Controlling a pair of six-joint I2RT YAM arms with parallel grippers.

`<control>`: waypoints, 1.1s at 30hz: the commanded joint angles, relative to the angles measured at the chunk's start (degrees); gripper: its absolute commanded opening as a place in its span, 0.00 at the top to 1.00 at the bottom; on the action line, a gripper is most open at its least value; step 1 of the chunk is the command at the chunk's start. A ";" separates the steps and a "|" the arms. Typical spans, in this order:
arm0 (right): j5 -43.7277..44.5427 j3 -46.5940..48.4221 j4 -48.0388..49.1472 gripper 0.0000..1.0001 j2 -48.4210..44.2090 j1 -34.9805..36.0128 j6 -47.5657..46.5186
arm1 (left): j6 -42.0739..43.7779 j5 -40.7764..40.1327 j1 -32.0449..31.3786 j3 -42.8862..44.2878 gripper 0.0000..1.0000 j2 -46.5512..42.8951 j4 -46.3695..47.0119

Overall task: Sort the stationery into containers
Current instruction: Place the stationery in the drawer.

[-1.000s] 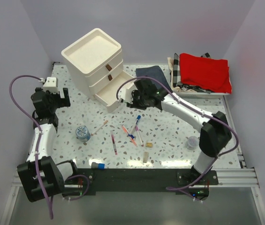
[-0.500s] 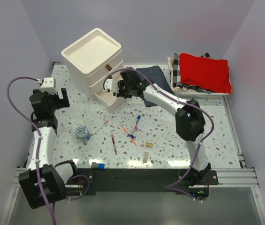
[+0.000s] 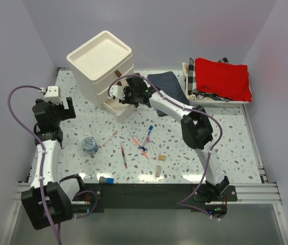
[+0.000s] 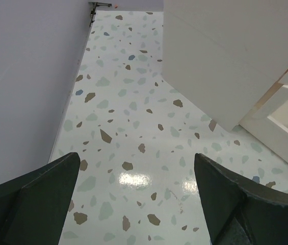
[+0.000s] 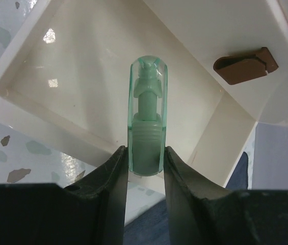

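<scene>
The cream-white three-drawer unit [image 3: 100,56] stands at the back left with its bottom drawer [image 3: 117,106] pulled open. My right gripper [image 3: 125,95] is over that drawer. In the right wrist view it [image 5: 146,158] is shut on the mint-green correction tape, held above the drawer's floor [image 5: 82,81]. My left gripper [image 3: 54,109] is open and empty over bare table at the left [image 4: 136,173]. On the table lie the blue-white roll [image 3: 89,145], a pink pen [image 3: 108,138], a red pen [image 3: 124,156], a blue-capped pen [image 3: 149,131], a tan block [image 3: 160,158] and a blue-capped stick [image 3: 106,179].
A dark blue folded cloth [image 3: 166,81] lies right of the unit, just behind my right arm. A checkered basket with red cloth [image 3: 223,76] stands at the back right. A brown pull tab [image 5: 245,65] shows on the drawer above. The unit's side [image 4: 225,51] is close to my left gripper.
My right arm has swung left from beside the dark blue cloth to over the open bottom drawer, carrying the correction tape. The left arm has hardly moved.
</scene>
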 commanded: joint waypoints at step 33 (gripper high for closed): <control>-2.91 -59.41 -6.08 0.49 -48.30 -1.97 8.87 | -0.19 2.45 1.42 -5.98 0.01 -5.40 7.51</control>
